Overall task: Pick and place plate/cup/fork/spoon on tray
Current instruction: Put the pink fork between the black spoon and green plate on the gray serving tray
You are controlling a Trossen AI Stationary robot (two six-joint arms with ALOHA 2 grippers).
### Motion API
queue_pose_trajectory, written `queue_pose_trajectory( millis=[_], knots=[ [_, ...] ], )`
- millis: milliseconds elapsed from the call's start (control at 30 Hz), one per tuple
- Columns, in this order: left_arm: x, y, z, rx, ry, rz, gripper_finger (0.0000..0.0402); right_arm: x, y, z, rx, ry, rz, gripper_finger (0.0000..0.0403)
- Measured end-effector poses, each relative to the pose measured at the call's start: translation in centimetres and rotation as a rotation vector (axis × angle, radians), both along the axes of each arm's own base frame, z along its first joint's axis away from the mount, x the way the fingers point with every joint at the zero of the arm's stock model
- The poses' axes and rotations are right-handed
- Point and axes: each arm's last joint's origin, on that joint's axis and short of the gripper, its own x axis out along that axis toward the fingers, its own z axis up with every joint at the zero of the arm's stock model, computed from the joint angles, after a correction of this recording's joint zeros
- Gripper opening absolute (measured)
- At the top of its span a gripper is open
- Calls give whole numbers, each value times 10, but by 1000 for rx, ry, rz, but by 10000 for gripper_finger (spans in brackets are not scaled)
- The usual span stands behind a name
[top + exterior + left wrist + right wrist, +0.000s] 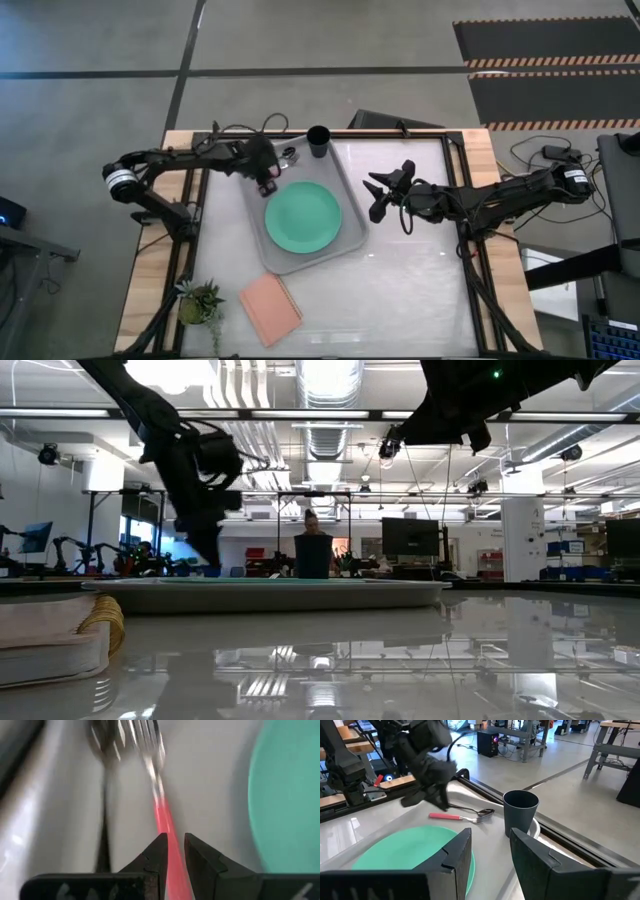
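So the left gripper (268, 184) is down over the tray (352, 215), its fingers (159, 855) slightly open above the pink handle of the fork (451, 817). The fork lies on the tray floor right beside the spoon (475, 812), between the plate (303, 217) and the tray's far rim. The cup (319, 141) stands in the tray's far corner. The right gripper (378, 196) hangs just off the tray's right side, fingers spread and empty.
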Motion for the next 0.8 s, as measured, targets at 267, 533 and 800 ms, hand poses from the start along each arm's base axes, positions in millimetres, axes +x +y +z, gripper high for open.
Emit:
queue_pose_trajectory(
  millis=[267,533,800],
  knots=[
    [21,21,21,222,-279,23,40,0,0,0,0,1,0,123],
    [23,28,-4,145,-219,114,2,0,0,-1,-1,16,0,123],
    [21,30,-19,125,-146,163,0,-1,0,-2,-2,25,0,123]
  ],
)
